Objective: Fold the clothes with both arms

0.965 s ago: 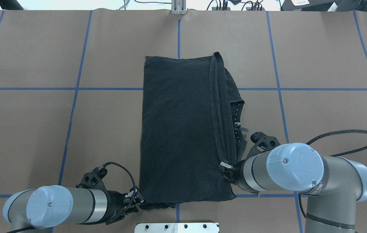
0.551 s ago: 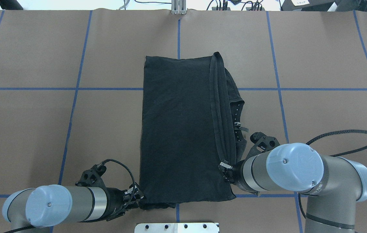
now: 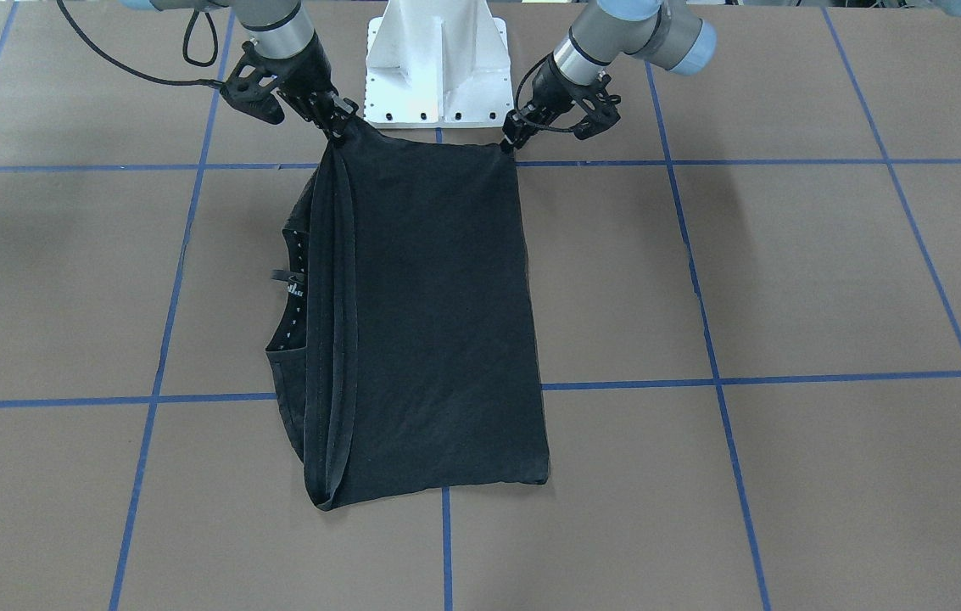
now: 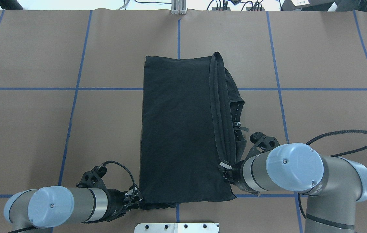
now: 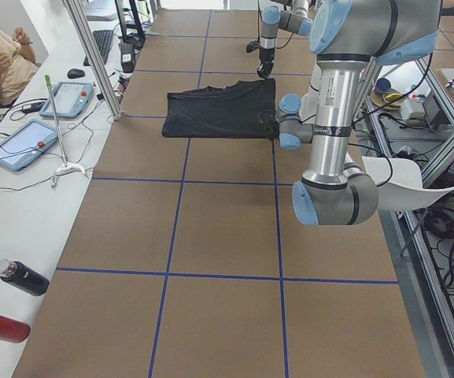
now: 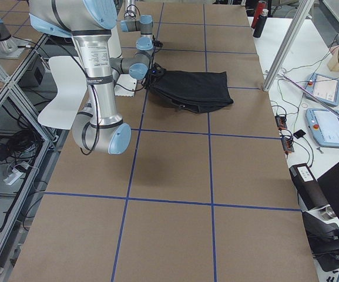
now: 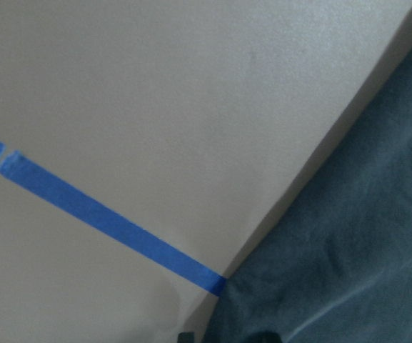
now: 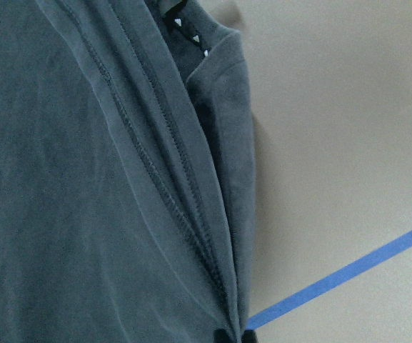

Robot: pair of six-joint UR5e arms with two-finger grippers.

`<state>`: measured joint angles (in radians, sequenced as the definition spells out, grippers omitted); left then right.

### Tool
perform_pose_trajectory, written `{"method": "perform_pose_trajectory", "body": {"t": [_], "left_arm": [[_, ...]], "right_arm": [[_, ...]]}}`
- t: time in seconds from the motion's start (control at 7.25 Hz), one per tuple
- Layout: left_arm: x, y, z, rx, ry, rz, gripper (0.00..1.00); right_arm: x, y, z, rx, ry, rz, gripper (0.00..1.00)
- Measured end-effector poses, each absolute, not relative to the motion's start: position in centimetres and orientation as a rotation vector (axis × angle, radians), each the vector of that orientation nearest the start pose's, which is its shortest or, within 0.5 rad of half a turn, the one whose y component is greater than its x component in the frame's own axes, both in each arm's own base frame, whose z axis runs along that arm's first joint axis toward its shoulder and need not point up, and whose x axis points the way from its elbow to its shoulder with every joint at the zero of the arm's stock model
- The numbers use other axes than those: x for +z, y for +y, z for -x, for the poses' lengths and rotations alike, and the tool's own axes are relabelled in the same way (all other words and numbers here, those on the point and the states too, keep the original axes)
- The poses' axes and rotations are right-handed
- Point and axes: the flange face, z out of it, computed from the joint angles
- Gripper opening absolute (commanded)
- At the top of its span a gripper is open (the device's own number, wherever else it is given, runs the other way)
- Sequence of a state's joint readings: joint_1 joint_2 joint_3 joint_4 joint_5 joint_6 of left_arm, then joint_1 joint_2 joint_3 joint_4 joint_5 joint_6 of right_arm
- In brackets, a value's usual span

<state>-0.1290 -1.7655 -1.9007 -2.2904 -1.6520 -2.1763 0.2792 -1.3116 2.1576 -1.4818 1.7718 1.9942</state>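
Note:
The black T-shirt point(image 4: 177, 129) lies folded into a long rectangle in the middle of the brown table, and its collar and hems point(image 4: 225, 123) show along its right edge. My left gripper point(image 4: 137, 198) is low at the near left corner, closing on the cloth there; it also shows in the front view point(image 3: 509, 140). My right gripper point(image 4: 224, 168) is shut on the near right corner at the stitched hem, and the front view shows this corner drawn up to the right gripper point(image 3: 336, 127). The right wrist view shows the hems point(image 8: 184, 214) converging between my fingers.
The white pedestal base point(image 4: 177, 227) stands just in front of the shirt's near edge. Blue tape lines point(image 4: 76, 89) grid the table. A side bench on the far side holds tablets point(image 5: 18, 146) and bottles point(image 5: 22, 277), and a person sits there.
My left gripper has shifted slightly at the near left corner and its fingers have narrowed onto the cloth. The right arm and the shirt have not moved.

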Motion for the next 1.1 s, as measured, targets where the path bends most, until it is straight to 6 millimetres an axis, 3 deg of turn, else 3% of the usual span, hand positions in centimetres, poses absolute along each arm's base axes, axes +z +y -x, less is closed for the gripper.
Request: {"method": "perform_pose_trajectory", "body": {"t": [0.69,1.1], "left_arm": [[31.1,-19.6,-51.8,-0.585,1.230,0.382,0.00],[30.1,-19.1,-47.4,-0.573,1.262,0.385,0.00]], "right_arm": [[25.7,-24.9,45.5,0.554,-0.930,0.256,0.00],[25.1,-25.0,44.6,0.555,-0.947,0.256,0.00]]}}
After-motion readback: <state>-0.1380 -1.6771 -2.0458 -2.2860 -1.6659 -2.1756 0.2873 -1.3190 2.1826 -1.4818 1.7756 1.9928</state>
